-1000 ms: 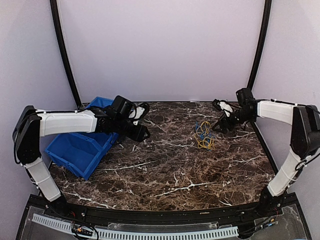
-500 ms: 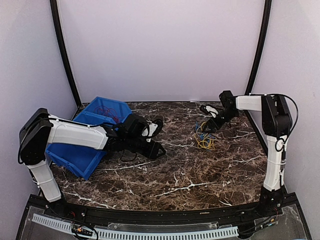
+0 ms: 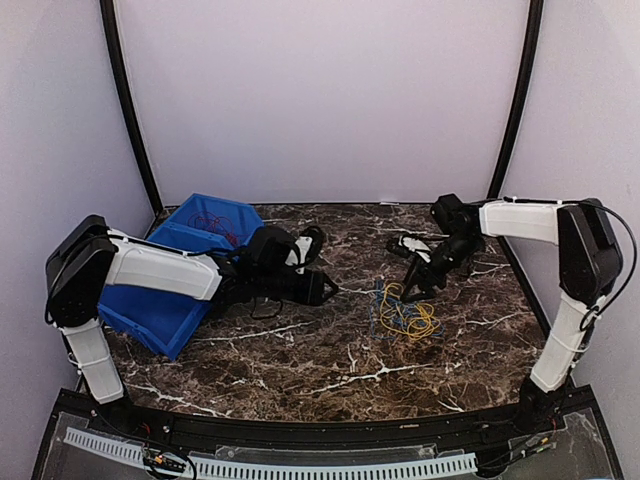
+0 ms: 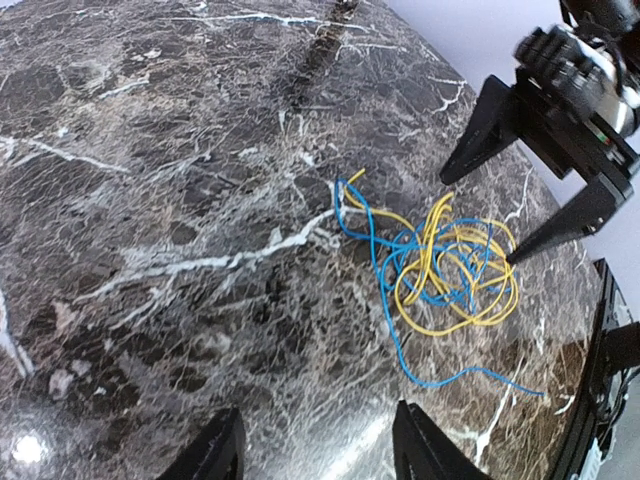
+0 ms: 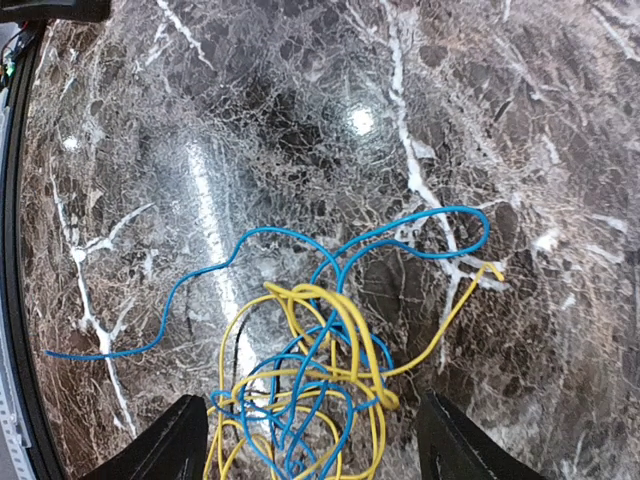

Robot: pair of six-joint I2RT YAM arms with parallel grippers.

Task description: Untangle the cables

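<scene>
A tangle of a blue cable (image 3: 378, 310) and a yellow cable (image 3: 412, 318) lies on the marble table right of centre. A red cable (image 3: 212, 220) lies in the blue bin. My right gripper (image 3: 416, 282) is open and hovers at the tangle's far edge. In the right wrist view its fingers straddle the tangle (image 5: 320, 385), and the blue cable (image 5: 420, 225) loops out beyond it. My left gripper (image 3: 325, 290) is open and empty, low over the table left of the tangle. The left wrist view shows the tangle (image 4: 450, 270) ahead and the right gripper (image 4: 478, 220) over it.
The blue bin (image 3: 150, 300) sits tilted at the table's left edge, under the left arm. Black frame tubes (image 3: 128, 110) rise at both back corners. A white slotted strip (image 3: 300, 468) runs along the near edge.
The blue and yellow tangle has shifted toward the near side of the table with the right gripper. The left gripper has moved from the bin to the right, toward the tangle.
</scene>
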